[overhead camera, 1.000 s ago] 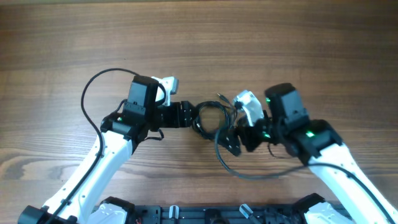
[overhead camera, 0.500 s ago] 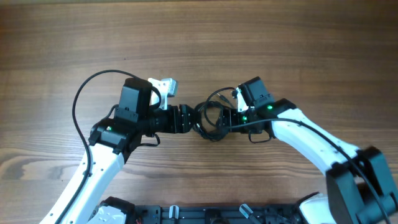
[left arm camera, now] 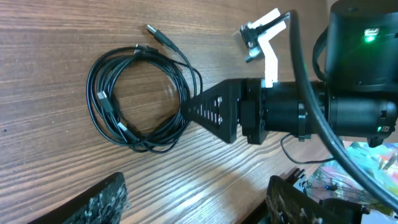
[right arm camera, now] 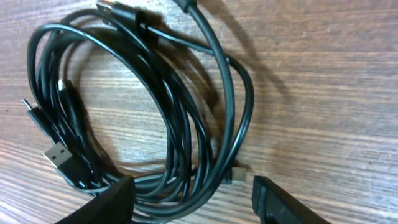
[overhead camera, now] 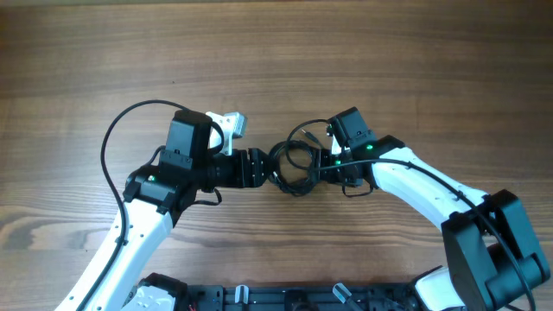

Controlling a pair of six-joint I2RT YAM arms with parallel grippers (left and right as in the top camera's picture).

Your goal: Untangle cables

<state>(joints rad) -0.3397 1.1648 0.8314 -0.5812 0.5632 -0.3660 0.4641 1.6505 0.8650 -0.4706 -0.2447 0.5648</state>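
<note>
The cables (overhead camera: 296, 189) are thin black wires wound in one loose coil on the wooden table, between my two grippers. In the left wrist view the coil (left arm camera: 94, 102) lies ahead of my open left gripper (left arm camera: 199, 208), with loose plug ends at its top; the gripper is empty and short of the coil. My right gripper (left arm camera: 205, 109) touches the coil's right side there. In the right wrist view my right gripper (right arm camera: 193, 205) is open, its fingers straddling the coil's near edge (right arm camera: 180, 124). From overhead, the left gripper (overhead camera: 270, 168) and right gripper (overhead camera: 318, 168) flank the coil.
The wooden table (overhead camera: 276, 60) stretches beyond the arms. A thick black arm cable (overhead camera: 112, 147) loops out left of the left arm. A dark rail (overhead camera: 285, 298) runs along the table's front edge.
My right arm has swung left and forward, bringing its gripper up to the coil's right side. The left gripper has stayed at the coil's left side.
</note>
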